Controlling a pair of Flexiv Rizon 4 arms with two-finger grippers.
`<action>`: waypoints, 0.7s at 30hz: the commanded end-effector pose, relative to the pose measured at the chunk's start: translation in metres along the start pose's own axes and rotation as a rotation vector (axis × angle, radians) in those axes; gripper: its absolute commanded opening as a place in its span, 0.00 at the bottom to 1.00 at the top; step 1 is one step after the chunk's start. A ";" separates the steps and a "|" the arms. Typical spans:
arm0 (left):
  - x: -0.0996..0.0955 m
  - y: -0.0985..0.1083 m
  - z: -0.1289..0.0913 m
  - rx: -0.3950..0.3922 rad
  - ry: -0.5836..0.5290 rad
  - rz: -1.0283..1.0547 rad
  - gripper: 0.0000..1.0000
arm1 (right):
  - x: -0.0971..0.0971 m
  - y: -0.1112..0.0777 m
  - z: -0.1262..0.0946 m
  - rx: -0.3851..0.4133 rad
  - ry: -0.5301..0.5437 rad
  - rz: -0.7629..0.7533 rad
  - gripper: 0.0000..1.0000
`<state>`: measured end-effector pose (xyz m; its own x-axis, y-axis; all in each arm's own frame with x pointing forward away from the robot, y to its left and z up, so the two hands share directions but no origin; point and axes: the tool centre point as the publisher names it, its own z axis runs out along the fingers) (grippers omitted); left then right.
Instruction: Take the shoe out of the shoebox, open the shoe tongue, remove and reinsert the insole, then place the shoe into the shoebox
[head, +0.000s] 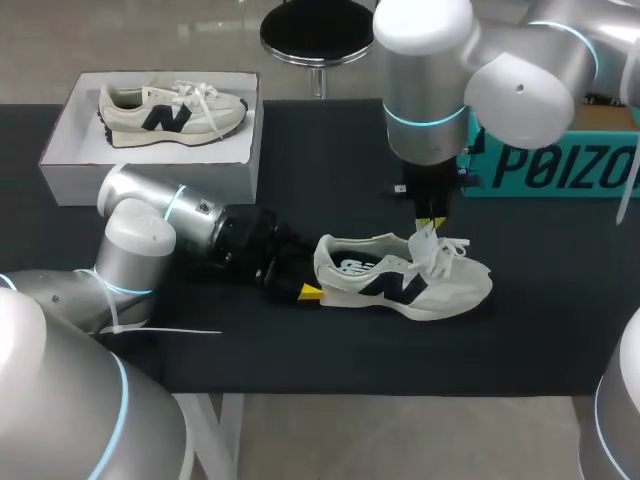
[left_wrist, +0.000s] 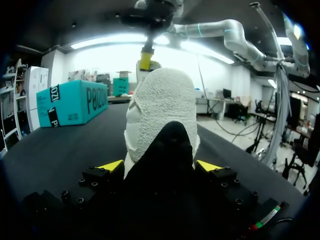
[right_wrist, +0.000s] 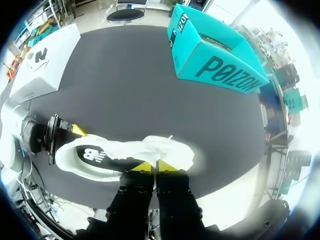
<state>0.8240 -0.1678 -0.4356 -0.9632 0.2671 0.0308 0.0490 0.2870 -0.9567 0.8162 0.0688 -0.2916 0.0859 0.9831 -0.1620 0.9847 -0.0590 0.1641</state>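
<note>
A cream sneaker with a dark side logo (head: 400, 285) lies on its sole on the black table, toe to the right. My left gripper (head: 318, 276) reaches in from the left, and its widely spread fingers press both sides of the heel (left_wrist: 162, 110). My right gripper (head: 430, 222) hangs straight down over the shoe's throat. Its yellow tips are pinched together on the raised tongue (head: 424, 243), among the laces. In the right wrist view the right gripper (right_wrist: 156, 167) sits on top of the shoe (right_wrist: 100, 155). A white shoebox (head: 60, 150) stands at the back left.
The white shoebox holds a second matching sneaker (head: 170, 110). A teal box (head: 560, 165) lies on the table at the back right, close behind my right arm. The table's front edge runs just below the shoe.
</note>
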 end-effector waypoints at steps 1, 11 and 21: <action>0.001 0.002 0.001 -0.001 -0.001 0.000 0.00 | -0.007 -0.005 0.000 -0.008 0.013 0.010 0.00; 0.001 0.002 0.001 -0.001 -0.001 0.000 0.00 | 0.001 -0.009 -0.015 -0.049 0.035 0.009 1.00; 0.001 0.002 0.001 -0.001 -0.001 0.000 0.00 | 0.008 -0.008 -0.057 -0.102 0.240 -0.315 1.00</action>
<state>0.8240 -0.1677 -0.4356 -0.9632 0.2671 0.0309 0.0490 0.2871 -0.9566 0.8029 0.0961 -0.2505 -0.0279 0.9966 -0.0776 0.9646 0.0472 0.2593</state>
